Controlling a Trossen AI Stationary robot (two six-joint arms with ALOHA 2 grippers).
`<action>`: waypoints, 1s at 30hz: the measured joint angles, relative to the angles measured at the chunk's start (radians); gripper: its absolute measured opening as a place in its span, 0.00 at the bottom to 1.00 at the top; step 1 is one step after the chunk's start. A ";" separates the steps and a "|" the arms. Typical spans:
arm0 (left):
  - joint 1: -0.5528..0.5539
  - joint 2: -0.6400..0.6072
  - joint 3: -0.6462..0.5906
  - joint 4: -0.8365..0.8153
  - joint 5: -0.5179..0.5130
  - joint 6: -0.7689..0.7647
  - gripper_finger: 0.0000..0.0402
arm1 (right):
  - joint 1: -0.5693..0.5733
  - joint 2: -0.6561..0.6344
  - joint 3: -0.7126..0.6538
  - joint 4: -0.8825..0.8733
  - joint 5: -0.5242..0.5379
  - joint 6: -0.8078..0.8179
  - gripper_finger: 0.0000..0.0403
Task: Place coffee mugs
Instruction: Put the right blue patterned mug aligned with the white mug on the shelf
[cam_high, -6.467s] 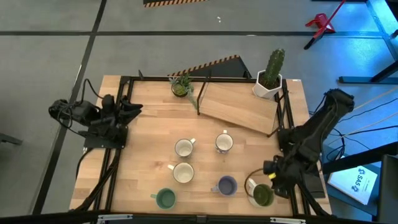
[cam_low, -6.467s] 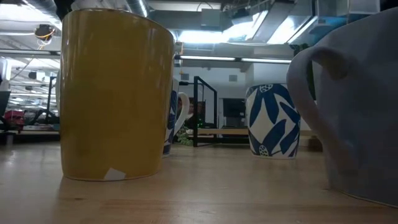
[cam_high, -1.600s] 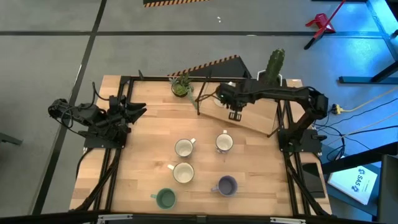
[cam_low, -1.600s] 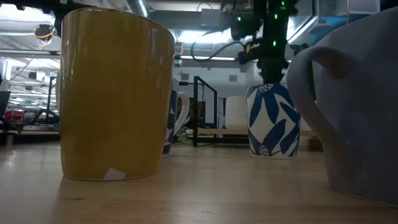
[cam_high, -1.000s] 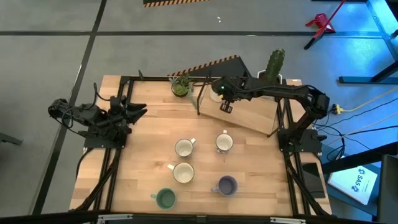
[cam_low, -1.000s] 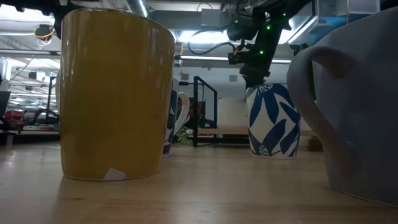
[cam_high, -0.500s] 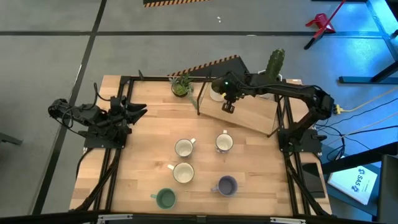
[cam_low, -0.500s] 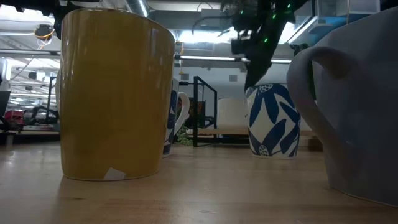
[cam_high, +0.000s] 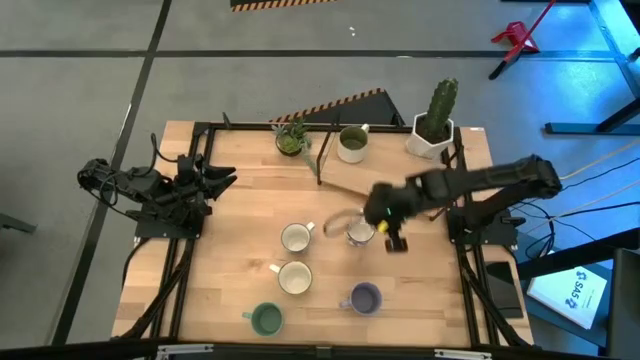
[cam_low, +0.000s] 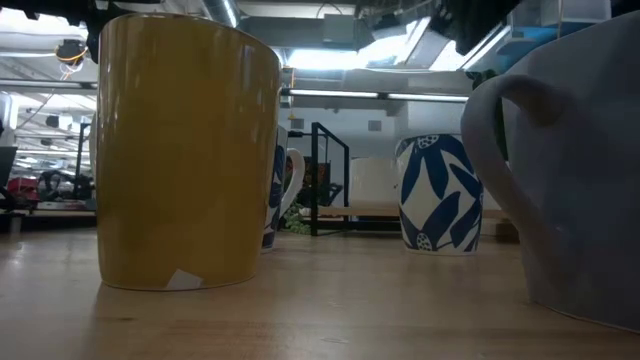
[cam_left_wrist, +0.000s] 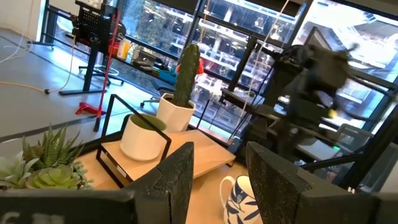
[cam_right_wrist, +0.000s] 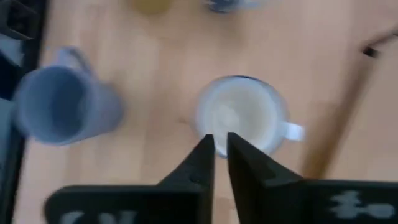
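Overhead, our right tool (cam_high: 392, 236), fingers nearly closed and empty, hangs beside the white blue-patterned ceramic mug (cam_high: 360, 232) mid-tabletop (cam_high: 240, 230); we should open, centre on its rim, then descend. Left tool (cam_high: 212, 178) waits open at the tabletop's edge.

Past the left gripper (cam_left_wrist: 219, 180), whose two dark fingers stand a little apart, an olive mug (cam_left_wrist: 143, 137) sits on a raised wooden board (cam_left_wrist: 193, 158) beside a cactus pot (cam_left_wrist: 177, 106). A blue-patterned white mug (cam_left_wrist: 239, 196) stands nearer.
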 joint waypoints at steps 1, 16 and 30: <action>0.000 0.000 0.000 -0.001 0.000 0.000 0.35 | 0.032 0.012 0.000 0.019 0.016 0.015 0.14; 0.000 0.000 0.000 -0.071 0.000 0.000 0.35 | 0.115 0.228 -0.002 0.072 0.098 -0.049 0.48; 0.000 0.000 0.000 -0.071 0.000 0.000 0.35 | 0.093 0.342 -0.002 0.019 0.133 -0.059 0.20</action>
